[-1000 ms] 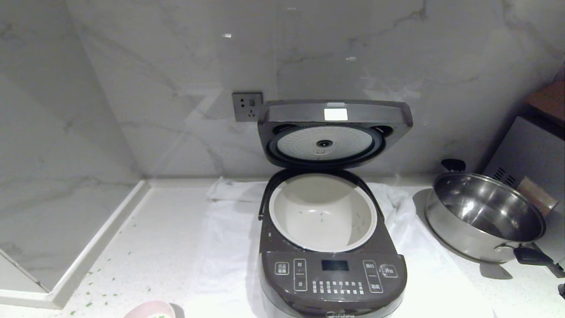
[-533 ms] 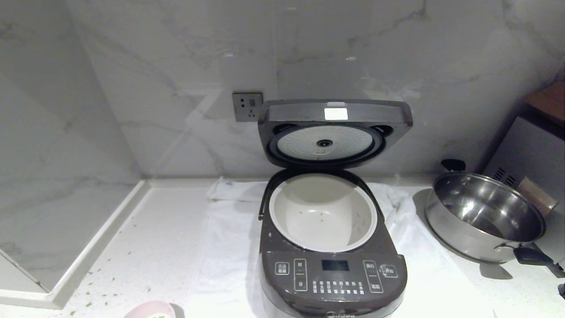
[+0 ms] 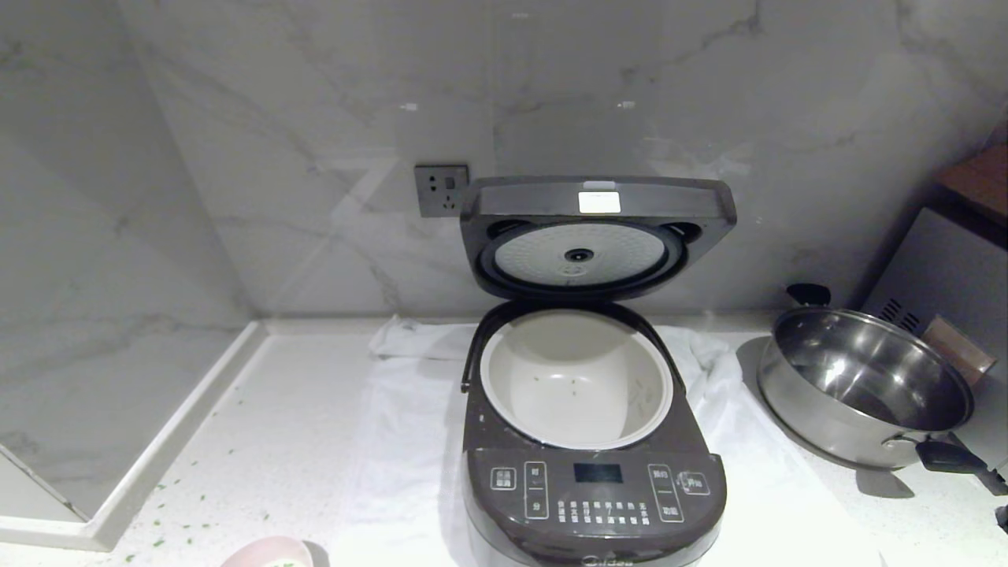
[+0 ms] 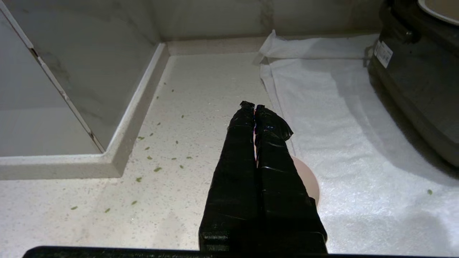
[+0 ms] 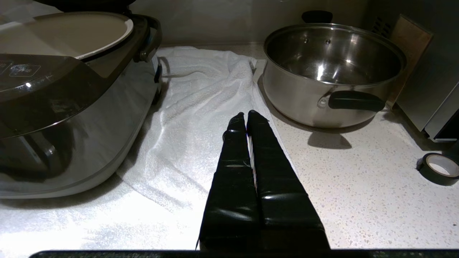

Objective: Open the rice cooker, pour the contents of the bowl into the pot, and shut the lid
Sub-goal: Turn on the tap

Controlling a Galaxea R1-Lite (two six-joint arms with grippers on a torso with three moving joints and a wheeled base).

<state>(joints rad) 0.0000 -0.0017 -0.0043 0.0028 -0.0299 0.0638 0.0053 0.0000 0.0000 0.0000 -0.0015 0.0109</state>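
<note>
The rice cooker (image 3: 594,488) stands on a white towel with its lid (image 3: 597,236) swung up against the wall. Its white pot (image 3: 504,378) is uncovered, with only a few specks on its bottom. The pink bowl (image 3: 268,551) peeks in at the front edge of the head view, left of the cooker. Its contents cannot be made out. My left gripper (image 4: 254,105) is shut and empty above the counter. The bowl (image 4: 308,179) lies mostly hidden under its fingers. My right gripper (image 5: 245,114) is shut and empty over the towel's edge, between the cooker (image 5: 71,107) and a steel pan.
A big steel pan (image 3: 866,386) with black handles sits right of the cooker. A roll of black tape (image 5: 439,168) lies nearby. Green bits (image 4: 154,157) are scattered on the counter left of the towel (image 3: 409,441). A raised ledge (image 3: 157,457) bounds the left side. A wall socket (image 3: 441,189) sits left of the lid.
A small bright reflection on the back wall has slid downward. The cooker, bowl and pan have kept still.
</note>
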